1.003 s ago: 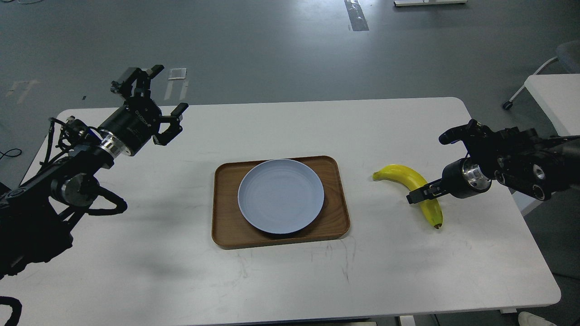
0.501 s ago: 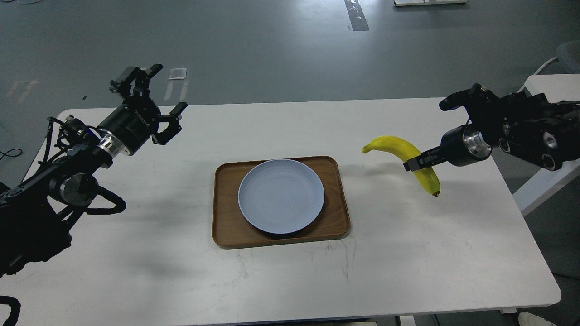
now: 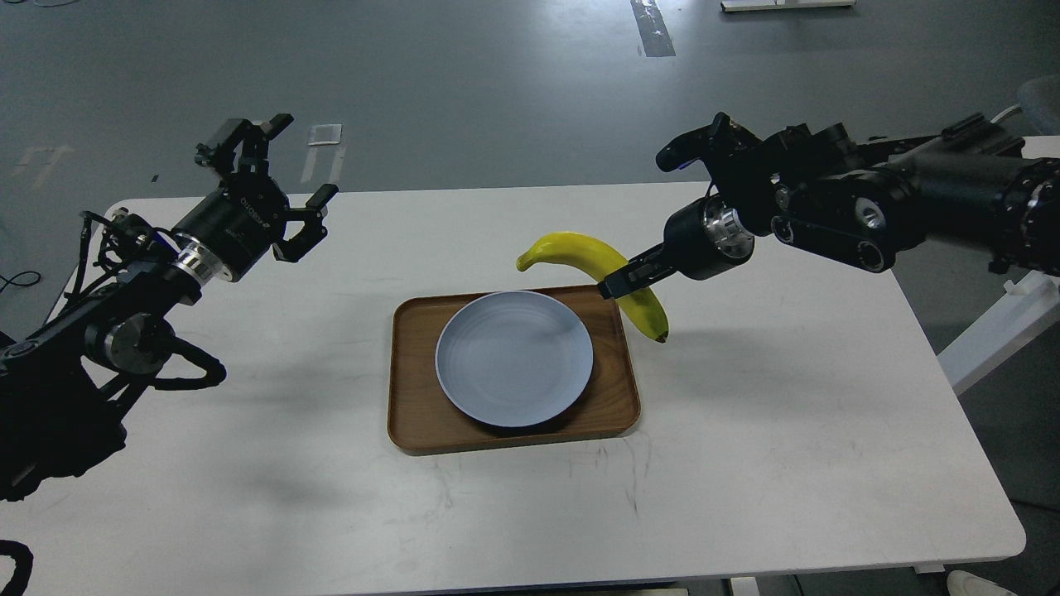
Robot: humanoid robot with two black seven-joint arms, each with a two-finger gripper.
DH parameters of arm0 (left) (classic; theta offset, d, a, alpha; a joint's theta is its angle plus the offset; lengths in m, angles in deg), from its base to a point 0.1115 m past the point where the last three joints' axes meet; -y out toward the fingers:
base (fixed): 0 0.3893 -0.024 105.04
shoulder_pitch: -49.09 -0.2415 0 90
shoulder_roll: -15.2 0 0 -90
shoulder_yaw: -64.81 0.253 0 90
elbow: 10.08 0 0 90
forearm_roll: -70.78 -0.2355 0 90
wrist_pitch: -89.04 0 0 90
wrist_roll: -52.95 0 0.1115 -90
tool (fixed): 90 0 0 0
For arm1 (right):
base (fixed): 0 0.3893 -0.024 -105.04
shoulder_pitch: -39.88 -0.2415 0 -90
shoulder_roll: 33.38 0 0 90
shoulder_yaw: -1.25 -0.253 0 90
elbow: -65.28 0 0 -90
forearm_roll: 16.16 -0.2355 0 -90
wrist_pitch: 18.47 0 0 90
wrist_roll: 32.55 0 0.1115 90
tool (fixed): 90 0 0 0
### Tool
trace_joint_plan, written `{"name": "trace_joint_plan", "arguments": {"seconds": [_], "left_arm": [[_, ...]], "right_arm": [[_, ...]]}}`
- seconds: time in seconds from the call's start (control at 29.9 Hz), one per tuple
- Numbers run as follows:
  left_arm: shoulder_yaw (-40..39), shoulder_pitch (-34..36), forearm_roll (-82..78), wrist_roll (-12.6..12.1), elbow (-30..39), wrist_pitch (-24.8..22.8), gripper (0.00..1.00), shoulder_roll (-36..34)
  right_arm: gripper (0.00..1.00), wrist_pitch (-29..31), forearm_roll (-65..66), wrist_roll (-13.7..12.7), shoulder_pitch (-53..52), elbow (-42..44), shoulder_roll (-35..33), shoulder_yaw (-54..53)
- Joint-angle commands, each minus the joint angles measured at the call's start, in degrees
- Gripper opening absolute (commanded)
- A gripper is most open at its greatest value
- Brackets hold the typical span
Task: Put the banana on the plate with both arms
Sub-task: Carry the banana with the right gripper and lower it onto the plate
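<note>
My right gripper [image 3: 623,280] is shut on the middle of the yellow banana [image 3: 580,251] and holds it in the air above the tray's far right corner. The banana's stem end points left and its dark tip hangs down to the right. The pale blue-grey plate [image 3: 514,358] lies empty on the brown wooden tray [image 3: 414,414] at the table's centre, just below and left of the banana. My left gripper [image 3: 277,186] is open and empty, raised over the table's far left part, well apart from the plate.
The white table [image 3: 787,463] carries only the tray and plate. A second white table [image 3: 1006,310] stands off the right edge under my right arm. Grey floor lies beyond the far edge.
My right gripper lifted the banana off the table's right side and carried it left and up to above the tray's far right corner. My left arm barely moved.
</note>
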Motion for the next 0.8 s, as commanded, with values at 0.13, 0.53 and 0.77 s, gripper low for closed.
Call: {"name": "trace_joint_plan", "arguments": {"seconds": [0.13,0.53,0.77], "left_arm": [[-0.08,-0.08,0.08,0.07,0.02,0.00,1.00,-0.02],[-0.16,0.01,0.08,0.07,0.03,0.00,1.00,-0.11],[-0.16,0.01,0.08,0.07,0.11,0.00,1.00,-0.11]], "right_arm": [[0.10,0.06,-5.81,-0.01,1.75,2.69,6.54,2.30],[0.15,0.06,-6.60,-0.01,5.18,6.47,6.54,2.66],[0.21,0.15,-10.99,-0.01,6.58,6.56,6.54,2.57]]}}
